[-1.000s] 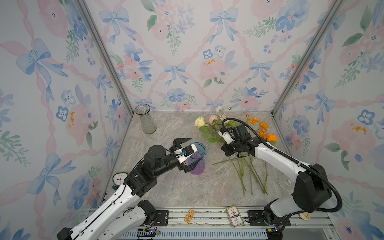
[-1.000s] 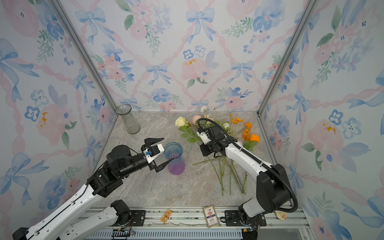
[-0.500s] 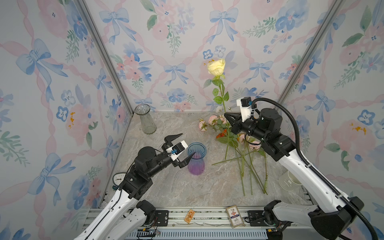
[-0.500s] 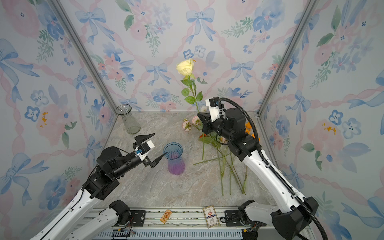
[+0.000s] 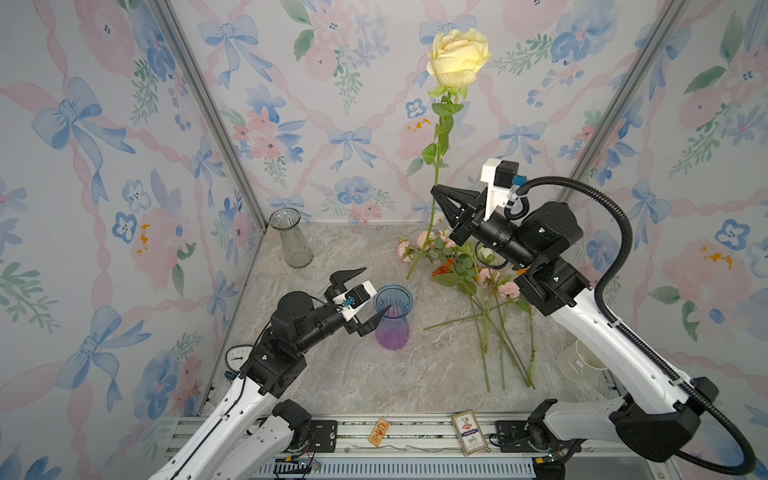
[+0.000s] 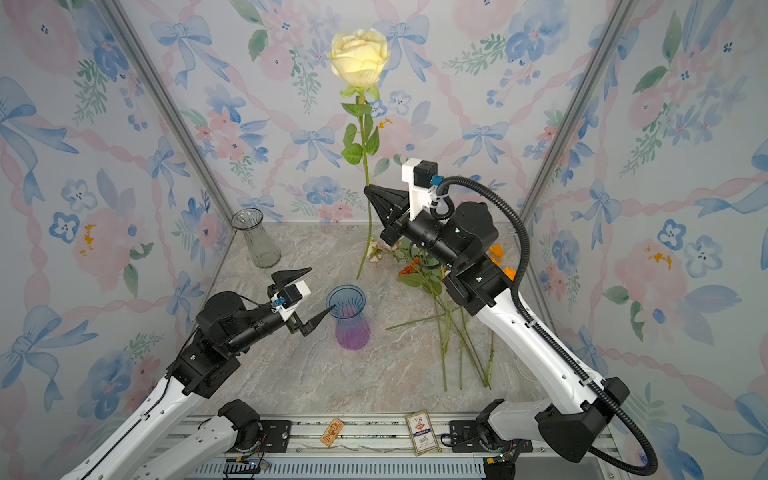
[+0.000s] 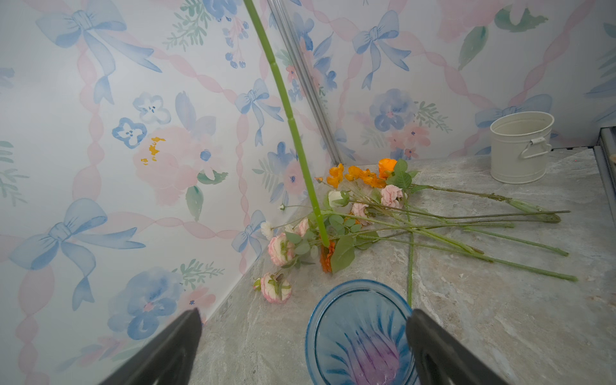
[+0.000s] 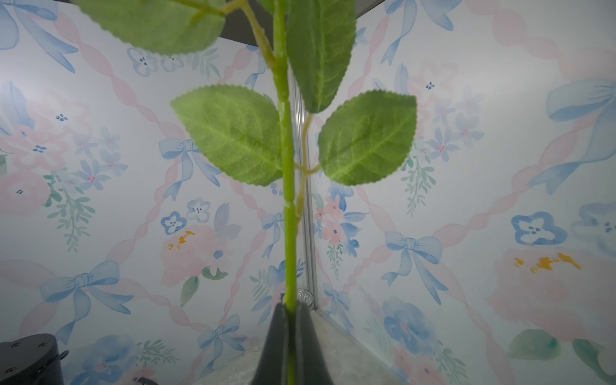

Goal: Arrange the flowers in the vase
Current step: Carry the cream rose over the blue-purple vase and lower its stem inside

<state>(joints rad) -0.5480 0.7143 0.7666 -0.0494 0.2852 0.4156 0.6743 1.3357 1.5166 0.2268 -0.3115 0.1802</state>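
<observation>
No flower is seen in the blue-to-purple ribbed glass vase, whose mouth is shown empty in the left wrist view, so the task is judged to be at an early stage. A long-stemmed cream-yellow artificial rose is held roughly upright, high over the grey marbled tabletop. It is clenched at mid-stem by the right arm's fingers, and the right wrist view shows them pinched onto the green stem. The stem's lower end is seen hanging over the pile of pink, orange and white artificial flowers, just behind and slightly right of the vase and not yet above its mouth.

The left arm's fingers are spread wide and nothing is grasped. One tip is placed at the vase's rim, though contact cannot be told.

A clear glass vase, also empty, is set in the back left corner.

What is left, by this judgement, is nearly everything. The rose is to be carried over the mouth and lowered in, and each stem lying on the tabletop is to be picked up and placed in turn.
</observation>
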